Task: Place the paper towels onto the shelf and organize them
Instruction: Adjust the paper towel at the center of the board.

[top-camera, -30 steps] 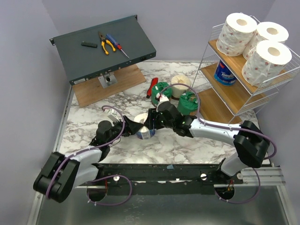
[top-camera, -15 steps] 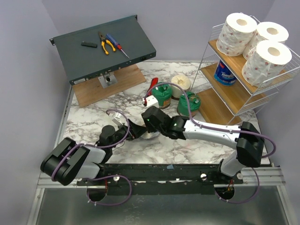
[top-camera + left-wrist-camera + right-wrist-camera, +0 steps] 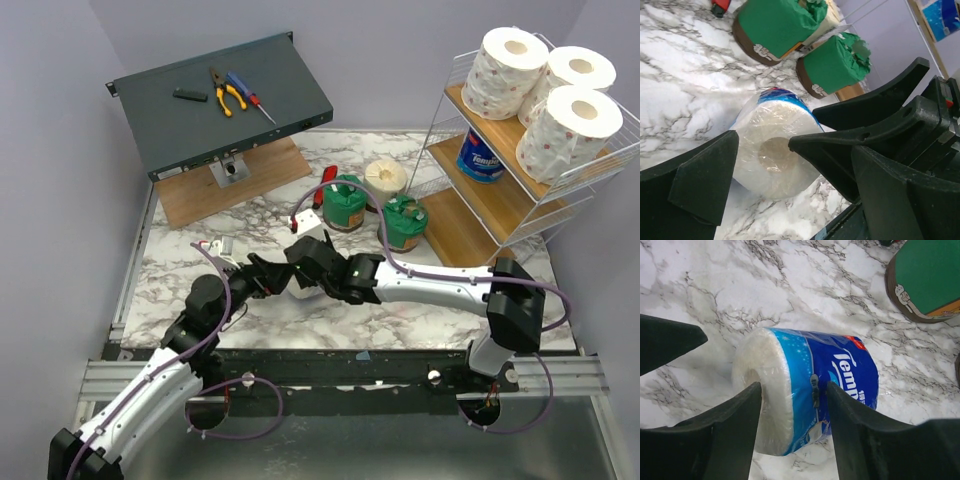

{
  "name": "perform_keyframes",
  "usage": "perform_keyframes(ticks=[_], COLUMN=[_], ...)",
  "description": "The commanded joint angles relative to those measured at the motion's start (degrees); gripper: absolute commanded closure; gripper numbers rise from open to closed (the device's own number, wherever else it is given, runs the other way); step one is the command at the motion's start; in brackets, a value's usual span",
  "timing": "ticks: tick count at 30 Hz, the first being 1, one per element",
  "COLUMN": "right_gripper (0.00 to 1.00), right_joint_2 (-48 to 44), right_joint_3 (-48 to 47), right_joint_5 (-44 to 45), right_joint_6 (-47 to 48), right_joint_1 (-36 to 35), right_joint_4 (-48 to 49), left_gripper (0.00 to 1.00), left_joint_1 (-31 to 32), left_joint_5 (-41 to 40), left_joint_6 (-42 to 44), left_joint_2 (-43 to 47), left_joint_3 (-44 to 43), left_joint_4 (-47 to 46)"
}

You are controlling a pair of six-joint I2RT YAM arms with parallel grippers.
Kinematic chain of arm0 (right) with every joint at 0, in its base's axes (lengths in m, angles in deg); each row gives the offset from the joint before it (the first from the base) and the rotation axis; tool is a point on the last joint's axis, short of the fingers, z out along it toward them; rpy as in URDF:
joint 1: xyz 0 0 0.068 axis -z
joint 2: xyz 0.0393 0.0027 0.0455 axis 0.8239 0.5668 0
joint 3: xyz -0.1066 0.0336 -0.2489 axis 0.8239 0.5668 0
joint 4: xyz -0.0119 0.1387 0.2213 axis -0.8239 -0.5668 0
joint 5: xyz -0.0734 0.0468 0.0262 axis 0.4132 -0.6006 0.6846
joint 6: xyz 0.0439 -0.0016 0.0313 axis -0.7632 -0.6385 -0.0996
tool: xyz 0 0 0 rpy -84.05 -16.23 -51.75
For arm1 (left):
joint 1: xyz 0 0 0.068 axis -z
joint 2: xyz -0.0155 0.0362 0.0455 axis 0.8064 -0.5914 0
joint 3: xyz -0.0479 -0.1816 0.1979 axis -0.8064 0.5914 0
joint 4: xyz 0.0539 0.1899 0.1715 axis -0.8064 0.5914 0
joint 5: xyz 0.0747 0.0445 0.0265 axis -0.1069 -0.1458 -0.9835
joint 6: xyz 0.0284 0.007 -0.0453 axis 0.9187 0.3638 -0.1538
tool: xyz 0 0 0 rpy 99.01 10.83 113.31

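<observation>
Marble table; blue-wrapped roll on its side near the near edge, mid-width; green-wrapped roll and second green-wrapped roll standing farther back, cream roll between them; red-handled tool alongside; wooden board at far left corner; shelf at right edge.

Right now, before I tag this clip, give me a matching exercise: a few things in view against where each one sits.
Things:
1 speckled white rolls
2 green-wrapped rolls
3 pliers

Places:
A on the dark grey box
B standing on the marble table, beside the shelf
C on the shelf's top tier

Pairs: 1-C, 2-B, 3-A.
</observation>
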Motion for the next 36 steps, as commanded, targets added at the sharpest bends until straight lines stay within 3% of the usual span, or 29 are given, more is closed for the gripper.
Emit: perform_keyframes(ticks=[1, 5, 11, 17, 25, 33, 36], right_gripper=[0.4, 0.34, 0.28, 0.26, 0.25, 0.25, 0.25], right_joint_2=[3.1, 4.0, -3.7, -11.0, -22.3, -18.9, -16.4], right_joint_3=[-0.8, -3.6, -2.2, 2.7, 20.6, 34.2, 34.0], right_joint_5=[-7.0, -7.3, -5.5, -9.0, -36.5, -58.3, -61.3], right_joint_6=[-1.7, -2.8, -3.1, -5.7, -11.8, -23.8, -24.1], right_joint_1=[-1.4, -1.3, -1.1, 2.3, 19.2, 30.8, 31.2], right_joint_4=[-0.4, -1.9, -1.6, -0.5, 17.8, 45.0, 47.2], left_gripper=[0.01, 0.01, 0.01, 0.01, 0.03, 0.06, 0.08], left_joint_1=[0.0, 0.0, -0.1, -0.1, -0.1, -0.1, -0.1], left_joint_5=[-7.6, -8.7, -10.7, -9.1, -4.8, 1.1, 4.2], left_joint_6=[1.5, 1.1, 1.6, 0.9, -0.5, -2.2, -3.0], left_joint_2=[3.0, 5.6, 7.9, 5.2, 2.1, 1.0, -0.2], left_joint_3=[-4.6, -5.8, -7.2, -7.2, -5.9, -3.4, -1.8], left_joint_4=[14.2, 17.3, 20.4, 18.7, 15.8, 13.1, 10.0])
